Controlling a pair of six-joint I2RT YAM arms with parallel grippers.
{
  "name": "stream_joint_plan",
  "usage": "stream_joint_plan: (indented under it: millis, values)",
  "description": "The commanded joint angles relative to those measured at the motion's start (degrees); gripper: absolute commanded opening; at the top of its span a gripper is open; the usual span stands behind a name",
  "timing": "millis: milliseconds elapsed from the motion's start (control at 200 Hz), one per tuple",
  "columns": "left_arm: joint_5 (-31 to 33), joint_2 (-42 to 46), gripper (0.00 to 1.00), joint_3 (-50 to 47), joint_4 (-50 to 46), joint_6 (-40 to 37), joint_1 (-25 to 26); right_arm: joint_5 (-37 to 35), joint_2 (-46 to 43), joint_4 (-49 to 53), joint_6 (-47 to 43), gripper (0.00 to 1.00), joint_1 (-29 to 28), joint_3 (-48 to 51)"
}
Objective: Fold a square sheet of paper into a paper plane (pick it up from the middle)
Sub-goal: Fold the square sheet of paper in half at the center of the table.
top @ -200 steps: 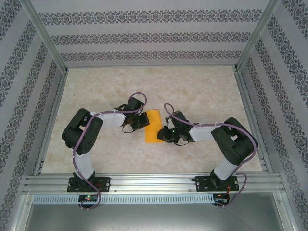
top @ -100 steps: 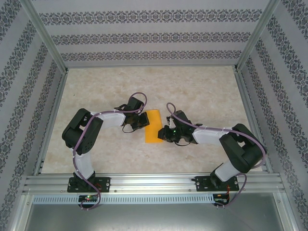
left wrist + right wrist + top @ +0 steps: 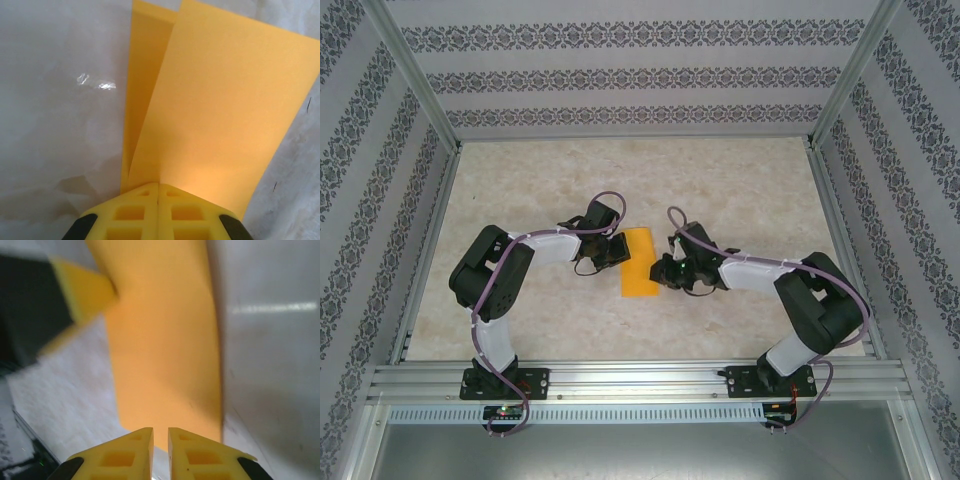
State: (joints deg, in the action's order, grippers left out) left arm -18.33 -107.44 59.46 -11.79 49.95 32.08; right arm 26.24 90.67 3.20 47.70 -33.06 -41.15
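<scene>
The square sheet of paper (image 3: 636, 272) is orange-yellow and folded over into a narrow strip on the table, between the two grippers. In the left wrist view its upper flap (image 3: 220, 115) rises at an angle above the lower layer. My left gripper (image 3: 623, 250) (image 3: 159, 184) is shut on the paper's left edge, opposite the fold. My right gripper (image 3: 659, 272) (image 3: 160, 432) hovers at the paper's right edge, its jaws a narrow gap apart with nothing between them. The paper (image 3: 165, 350) stretches away ahead of them, with a left finger (image 3: 82, 290) at its far side.
The pale marble-patterned table (image 3: 740, 180) is ringed by aluminium rails (image 3: 630, 380) and patterned walls. Both arms bend inward toward the table's middle, the right arm's elbow (image 3: 830, 310) near the right rail.
The right arm's elbow has swung out to the right, and its gripper has slid a little farther along the paper's right edge. The left arm and paper have not moved.
</scene>
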Motion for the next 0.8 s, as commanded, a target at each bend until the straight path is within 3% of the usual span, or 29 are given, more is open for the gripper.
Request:
stream_joint_plan:
  millis: [0,230,510,794]
  values:
    - [2.9,-2.3,0.04,-0.2,-5.1,-1.3,0.7,0.3,1.3,-1.5,-2.7,0.16,2.7,-5.8]
    - [2.7,-2.6,0.04,-0.1,-5.3,-1.5,0.7,3.1,11.7,-5.0,-2.4,0.15,5.1,-12.9]
    - [2.8,-2.7,0.04,0.0,-5.7,-1.7,0.7,1.3,18.4,-3.8,-3.6,0.15,6.0,-12.4]
    - [3.7,-2.7,0.04,0.1,-6.7,-2.2,0.7,2.1,13.8,-1.0,-3.2,0.17,6.2,-14.4]
